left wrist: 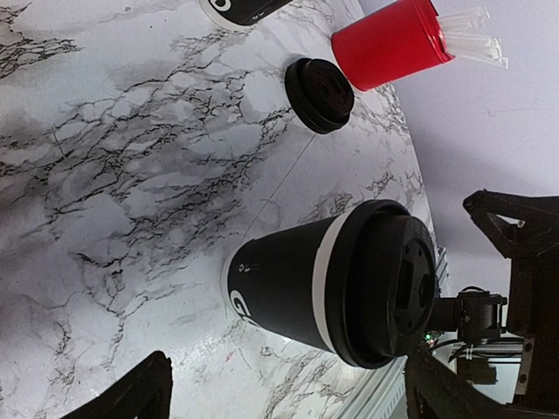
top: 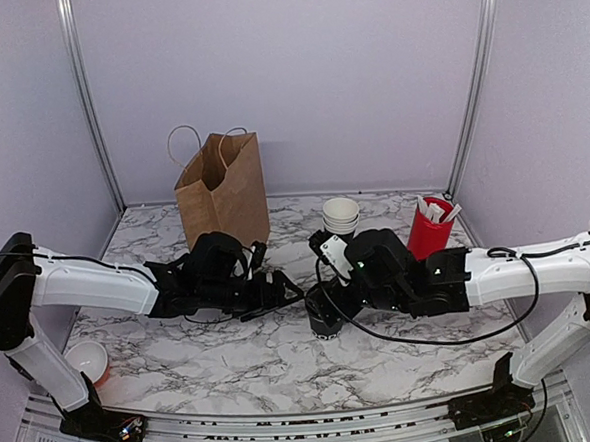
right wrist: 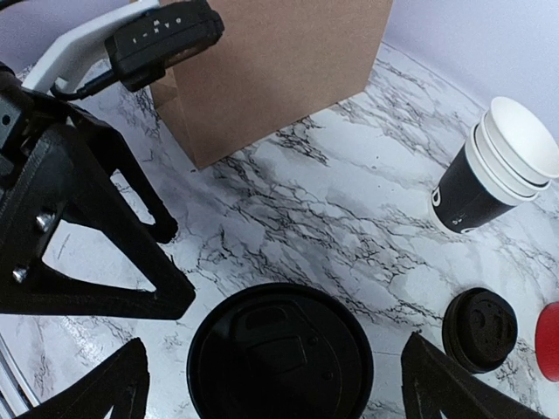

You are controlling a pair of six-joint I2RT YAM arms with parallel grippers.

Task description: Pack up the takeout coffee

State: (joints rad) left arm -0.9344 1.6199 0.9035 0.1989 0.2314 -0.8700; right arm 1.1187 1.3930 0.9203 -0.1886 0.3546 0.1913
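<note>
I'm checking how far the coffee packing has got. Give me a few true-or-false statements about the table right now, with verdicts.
1. The black paper cup with a black plastic lid stands on the marble table, outside the brown paper bag. True.
2. The brown paper bag lies flat on its side. False: it stands upright, handles up.
3. A spare black plastic lid lies on the table near the red cup of white sachets. True.
4. The right gripper is clamped on the lidded cup. False: its jaws stand open on either side of the lid, not touching it.
</note>
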